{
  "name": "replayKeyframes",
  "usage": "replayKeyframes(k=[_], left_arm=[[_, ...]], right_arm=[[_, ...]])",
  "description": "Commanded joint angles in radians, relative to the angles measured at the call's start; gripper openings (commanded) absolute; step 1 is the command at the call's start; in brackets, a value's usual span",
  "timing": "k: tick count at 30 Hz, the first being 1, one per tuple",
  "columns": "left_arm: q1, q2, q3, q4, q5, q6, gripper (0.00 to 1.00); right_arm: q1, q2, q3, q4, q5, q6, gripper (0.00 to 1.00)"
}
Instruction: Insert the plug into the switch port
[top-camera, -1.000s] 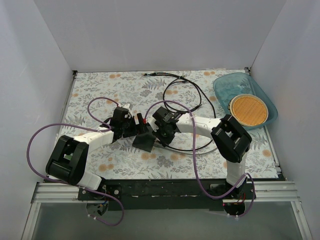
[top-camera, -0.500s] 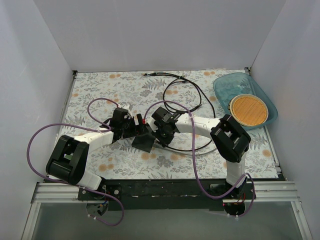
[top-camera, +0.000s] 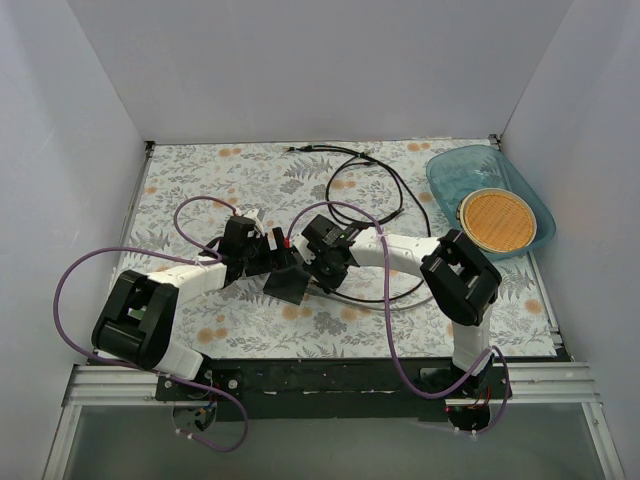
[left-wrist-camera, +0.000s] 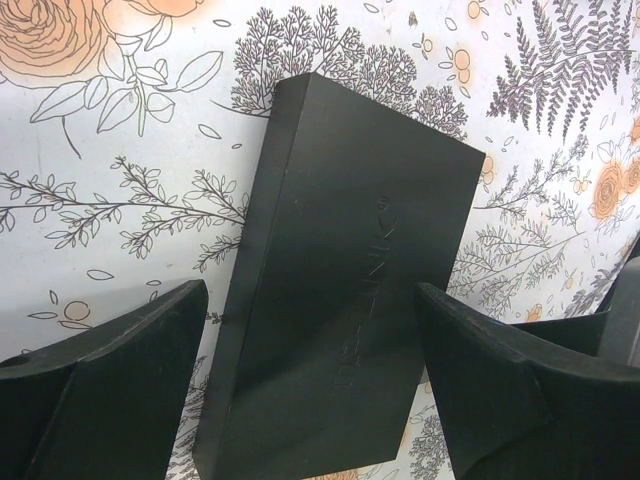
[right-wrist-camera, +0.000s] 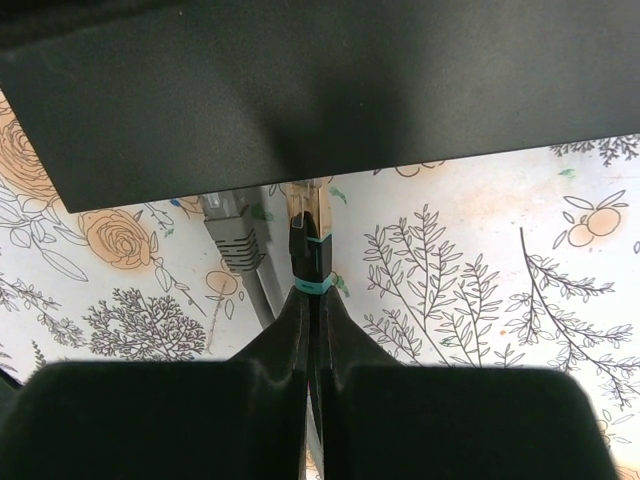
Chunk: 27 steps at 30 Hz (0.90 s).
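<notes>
Where the cloth-covered table (top-camera: 180, 190) lies under both my arms, I count one switch (left-wrist-camera: 345, 230), a flat black box lying on the floral print near the middle, between my two pincers. My left pincer (left-wrist-camera: 310, 292) stands wide apart, its two fingers (left-wrist-camera: 110, 390) set one on each side of the switch's near end, and it has hold of nothing. I cannot tell whether either pad touches the box. My right pincer (right-wrist-camera: 308, 300) is pressed together, its two fingers (right-wrist-camera: 200, 420) meeting on the black boot just behind one plug (right-wrist-camera: 308, 232), which has a gold tip and a teal band. That plug points straight at the long edge of the switch, and its tip reaches the shadowed edge. Whether it sits in a socket I cannot tell, for the sockets themselves are hidden from the right wrist view. Just beside it, on its left, is a second plug, the grey plug (right-wrist-camera: 232, 235), which also runs up to the same edge, so there are two plugs in all. From above I see one black cable (top-camera: 392, 185) looping over the far half of the table. At the far right corner sits one blue tray (top-camera: 450, 165), and in it lies one round orange disc (top-camera: 497, 220), well apart from the switch.
</notes>
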Motion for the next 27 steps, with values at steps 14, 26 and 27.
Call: replayKeyframes(k=[14, 26, 27], left_arm=[[-0.013, -0.016, -0.006, 0.047, 0.08, 0.002, 0.84], [-0.013, -0.013, -0.017, 0.088, 0.116, -0.029, 0.83], [-0.013, -0.013, -0.017, 0.087, 0.115, -0.027, 0.83]], right_arm=[[0.02, -0.036, 0.03, 0.036, -0.014, 0.019, 0.01], [0.034, -0.058, 0.003, 0.103, -0.102, 0.03, 0.01], [0.034, -0.061, 0.001, 0.106, -0.105, 0.028, 0.01]])
